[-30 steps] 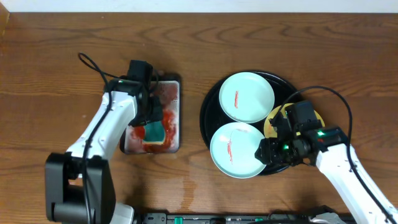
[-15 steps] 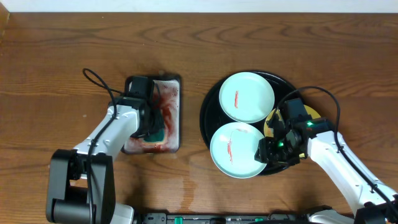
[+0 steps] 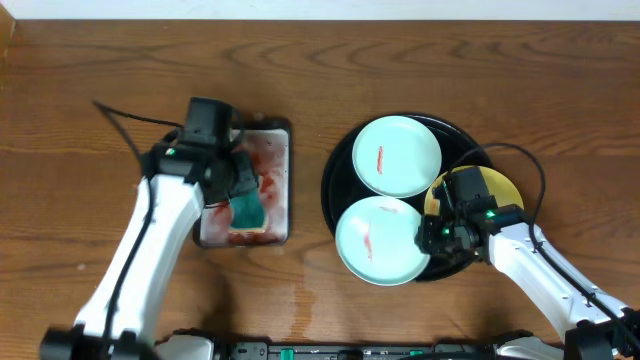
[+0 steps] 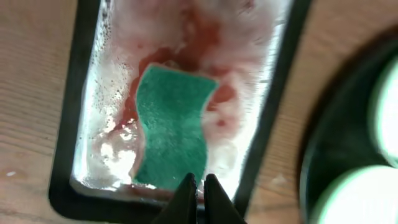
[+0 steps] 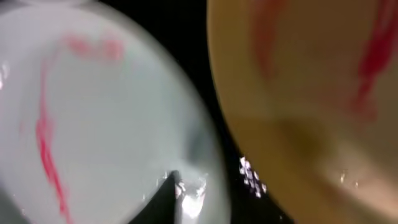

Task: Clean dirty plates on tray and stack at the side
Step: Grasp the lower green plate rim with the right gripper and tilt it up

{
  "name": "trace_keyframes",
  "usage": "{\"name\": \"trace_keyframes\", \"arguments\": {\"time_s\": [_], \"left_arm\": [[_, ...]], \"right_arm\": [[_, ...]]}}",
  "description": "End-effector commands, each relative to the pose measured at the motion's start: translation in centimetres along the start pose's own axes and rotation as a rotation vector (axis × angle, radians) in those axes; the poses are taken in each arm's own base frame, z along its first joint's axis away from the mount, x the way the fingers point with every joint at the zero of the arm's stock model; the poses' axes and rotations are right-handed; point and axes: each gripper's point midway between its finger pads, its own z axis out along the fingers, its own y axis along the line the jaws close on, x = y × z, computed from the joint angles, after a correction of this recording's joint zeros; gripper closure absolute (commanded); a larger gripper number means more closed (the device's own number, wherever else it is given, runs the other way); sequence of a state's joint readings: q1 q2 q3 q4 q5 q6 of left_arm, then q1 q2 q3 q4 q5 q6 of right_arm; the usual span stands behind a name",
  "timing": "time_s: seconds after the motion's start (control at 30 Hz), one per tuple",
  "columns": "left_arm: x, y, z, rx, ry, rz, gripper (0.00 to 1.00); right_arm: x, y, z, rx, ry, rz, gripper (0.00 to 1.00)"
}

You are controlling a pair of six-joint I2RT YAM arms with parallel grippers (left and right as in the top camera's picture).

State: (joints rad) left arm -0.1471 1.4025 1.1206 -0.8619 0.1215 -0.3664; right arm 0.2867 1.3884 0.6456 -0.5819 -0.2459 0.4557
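One plate (image 3: 375, 240), rim touching right gripper (image 3: 431, 236)

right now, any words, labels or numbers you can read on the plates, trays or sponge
None: no readable word, number, brand or label shows on the plates, the tray, the sponge tray or the sponge. The red marks on the plates are sauce streaks, not writing.

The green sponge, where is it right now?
In the overhead view the green sponge lies in the rectangular sponge tray on the left side, beside the left fingers.
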Motion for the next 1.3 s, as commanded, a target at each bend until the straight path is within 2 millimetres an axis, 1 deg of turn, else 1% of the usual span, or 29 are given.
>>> {"name": "trace_keyframes", "arguments": {"time_s": [0.0, 0.1, 0.2, 0.27, 0.3, 0.33, 0.37, 0.4, 0.47, 0.5, 0.63, 0.83, 0.87, 1.07, 1.1, 1.27], "left_arm": [[-0.1, -0.8, -2.1, 0.054, -0.038, 0.019, 0.93], [0.1, -0.8, -3.1, 0.062, -0.056, 0.021, 0.93], [0.4, -0.7, -3.2, 0.058, -0.048, 0.021, 0.93], [0.6, -0.5, -2.9, 0.051, -0.035, 0.022, 0.92], [0.8, -0.5, -2.7, 0.048, -0.027, 0.022, 0.89], [1.0, -0.3, -2.3, 0.043, -0.015, 0.02, 0.79], [1.2, -0.2, -2.0, 0.037, -0.003, 0.019, 0.75], [1.4, -0.1, -1.6, 0.03, 0.012, 0.018, 0.73], [1.7, 0.1, -1.0, 0.019, 0.037, 0.015, 0.71], [1.8, 0.1, -0.8, 0.014, 0.047, 0.015, 0.71], [2.1, 0.3, -0.1, 0.001, 0.077, 0.012, 0.71], [2.3, 0.4, 0.0, -0.004, 0.087, 0.011, 0.71], [2.3, 0.4, 0.0, -0.004, 0.088, 0.011, 0.71], [2.3, 0.4, 0.0, -0.004, 0.087, 0.011, 0.71], [2.3, 0.4, 0.0, -0.004, 0.087, 0.011, 0.71], [2.3, 0.4, 0.0, -0.004, 0.087, 0.011, 0.71]], "right_arm": [[-1.4, -0.5, 0.0, 0.044, -0.073, 0.08, 0.98], [-2.6, -1.1, -0.2, 0.079, -0.13, 0.081, 0.99], [-3.5, -1.6, -0.3, 0.111, -0.175, 0.078, 0.99], [-3.9, -1.0, -0.4, 0.088, -0.187, 0.041, 0.99], [-3.8, -0.3, -0.4, 0.051, -0.175, -0.004, 0.98], [-3.5, 0.9, -0.4, -0.005, -0.15, -0.064, 0.91], [-3.1, 1.9, -0.5, -0.06, -0.125, -0.105, 0.75], [-2.8, 2.7, -0.6, -0.103, -0.105, -0.123, 0.64], [-2.1, 3.7, -0.9, -0.169, -0.063, -0.128, 0.6], [-1.7, 3.8, -0.9, -0.178, -0.046, -0.125, 0.58], [-0.2, 3.1, -0.8, -0.151, 0.019, -0.102, 0.57], [1.9, 0.6, -0.7, -0.031, 0.101, -0.064, 0.59], [2.3, 0.4, -0.8, -0.025, 0.116, -0.06, 0.6], [3.5, 1.0, -0.4, -0.074, 0.158, 0.008, 0.7], [3.6, 0.9, -0.1, -0.073, 0.154, 0.025, 0.73], [3.0, 0.2, 1.6, -0.08, 0.076, 0.045, 0.97]]}}
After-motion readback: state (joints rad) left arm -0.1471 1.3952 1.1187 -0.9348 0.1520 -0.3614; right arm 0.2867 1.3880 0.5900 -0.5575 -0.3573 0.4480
